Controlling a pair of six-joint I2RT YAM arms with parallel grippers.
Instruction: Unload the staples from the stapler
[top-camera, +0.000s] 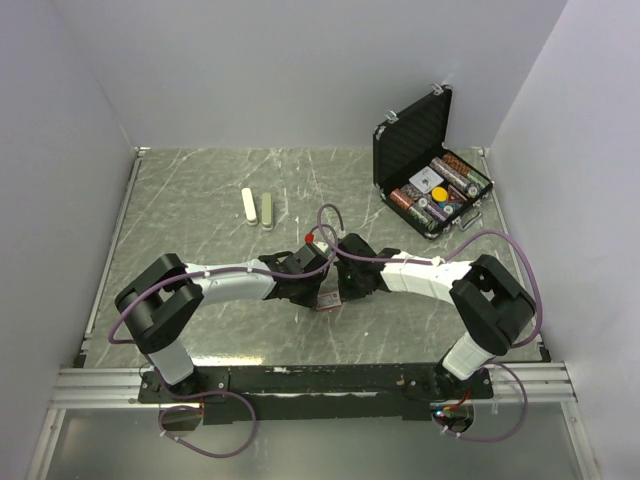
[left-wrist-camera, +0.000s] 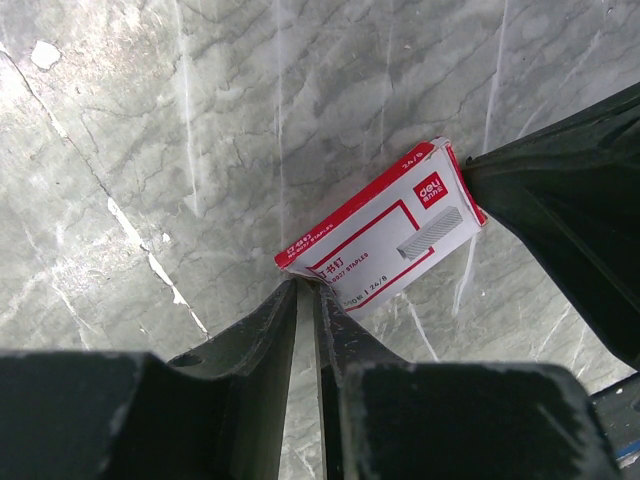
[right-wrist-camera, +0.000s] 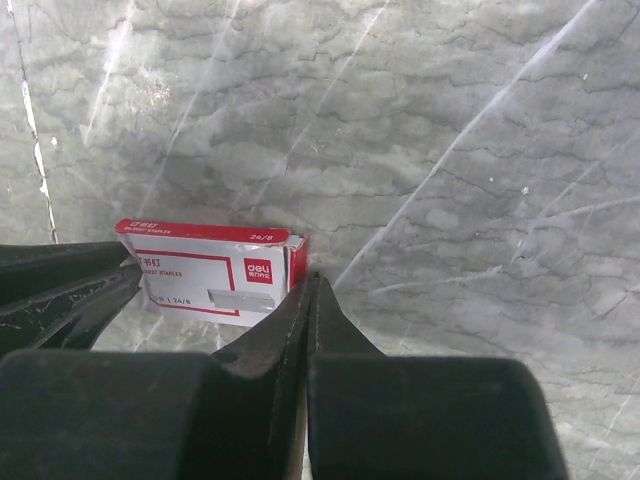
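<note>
**At mid-surface: staple box braced end to end, no staples in sight**

Small red-and-white cardboard staple box (left-wrist-camera: 380, 225) lies flat on the grey marbled surface (top-camera: 200, 180), printed face up. Left gripper (left-wrist-camera: 306, 292) has its fingers pinched to a thin slit, tips touching the box's near corner, the box's end held between them. Right gripper (right-wrist-camera: 312, 282) has its fingers fully together, tips against the opposite short end.

My read: the left set holds the box's end while the right works at the opposite end, to square the box or slide its tray. Only the left is a grasp.

Box long axis runs along the line joining the two sets of tips, roughly left-right across the surface. In the left wrist view it slants from lower left to upper right.

Loose grey staples: none visible in any view, so presumably inside the box or the stapler. A white oblong piece (top-camera: 248, 205) and a pale green oblong piece (top-camera: 267, 209) lie side by side well beyond the arms, long axes parallel, pointing toward the far wall. Can't tell whether they are the stapler.
</note>
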